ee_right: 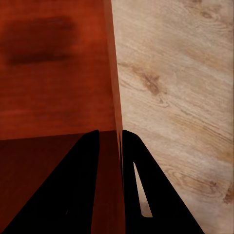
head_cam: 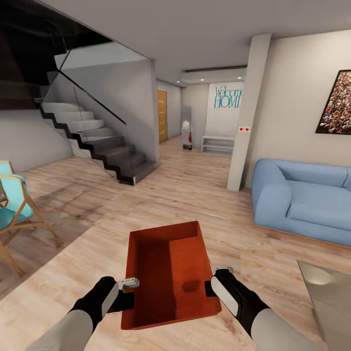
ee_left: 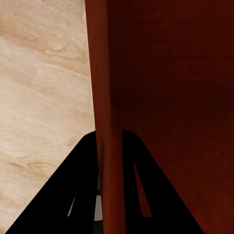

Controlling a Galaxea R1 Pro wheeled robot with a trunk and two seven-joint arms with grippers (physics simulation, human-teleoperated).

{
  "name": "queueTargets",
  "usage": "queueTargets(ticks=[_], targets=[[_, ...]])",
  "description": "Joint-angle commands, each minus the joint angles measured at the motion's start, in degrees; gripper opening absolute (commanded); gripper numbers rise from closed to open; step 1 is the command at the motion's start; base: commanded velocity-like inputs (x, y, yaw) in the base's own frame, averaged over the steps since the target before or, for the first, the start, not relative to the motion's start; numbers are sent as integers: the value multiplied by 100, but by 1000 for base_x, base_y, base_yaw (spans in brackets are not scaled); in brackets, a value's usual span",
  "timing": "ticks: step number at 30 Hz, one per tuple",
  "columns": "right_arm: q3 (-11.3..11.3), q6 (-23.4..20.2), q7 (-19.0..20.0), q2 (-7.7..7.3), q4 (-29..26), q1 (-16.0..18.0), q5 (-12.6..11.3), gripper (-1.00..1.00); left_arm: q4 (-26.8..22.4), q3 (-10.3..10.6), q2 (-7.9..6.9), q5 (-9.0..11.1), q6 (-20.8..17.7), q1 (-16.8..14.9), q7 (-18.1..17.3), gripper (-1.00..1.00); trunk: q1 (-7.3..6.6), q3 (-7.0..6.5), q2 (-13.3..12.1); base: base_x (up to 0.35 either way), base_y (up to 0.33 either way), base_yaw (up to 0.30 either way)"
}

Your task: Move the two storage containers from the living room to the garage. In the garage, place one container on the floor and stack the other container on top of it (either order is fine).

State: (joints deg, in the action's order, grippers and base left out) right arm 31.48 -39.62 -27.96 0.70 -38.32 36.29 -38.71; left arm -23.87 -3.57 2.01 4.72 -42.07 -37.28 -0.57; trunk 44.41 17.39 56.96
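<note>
living room, wood floor (head_cam: 204, 195). bin (head_cam: 168, 273) is carried between both grippers: left gripper (head_cam: 127, 291) clamps its left wall, right gripper (head_cam: 214, 279) clamps its right wall. judgement: keep both clamps level and evenly spaced while driving to the garage, and avoid the sofa (head_cam: 302, 200).

Orange-red storage container (head_cam: 168, 273) held above the living room's wood plank floor (head_cam: 195, 195).
A low rectangular bin, open side up and empty, tilted slightly, its long axis running away from the robot; its left and right walls are pinched by the left gripper (head_cam: 127, 292) and the right gripper (head_cam: 210, 282).
</note>
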Motion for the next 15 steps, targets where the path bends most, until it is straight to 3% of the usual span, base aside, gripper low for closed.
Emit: queueTargets(ticks=[1, 15], targets=[[69, -19, -51, 1, 0, 1, -111, -100, -12, -38, 18, 100, -29, -7, 16, -100, 4, 7, 5, 334, -5, 0], [69, -19, -51, 1, 0, 1, -111, -100, -12, -47, 18, 101, -29, -7, 13, -100, 4, 7, 5, 334, 0, 0]])
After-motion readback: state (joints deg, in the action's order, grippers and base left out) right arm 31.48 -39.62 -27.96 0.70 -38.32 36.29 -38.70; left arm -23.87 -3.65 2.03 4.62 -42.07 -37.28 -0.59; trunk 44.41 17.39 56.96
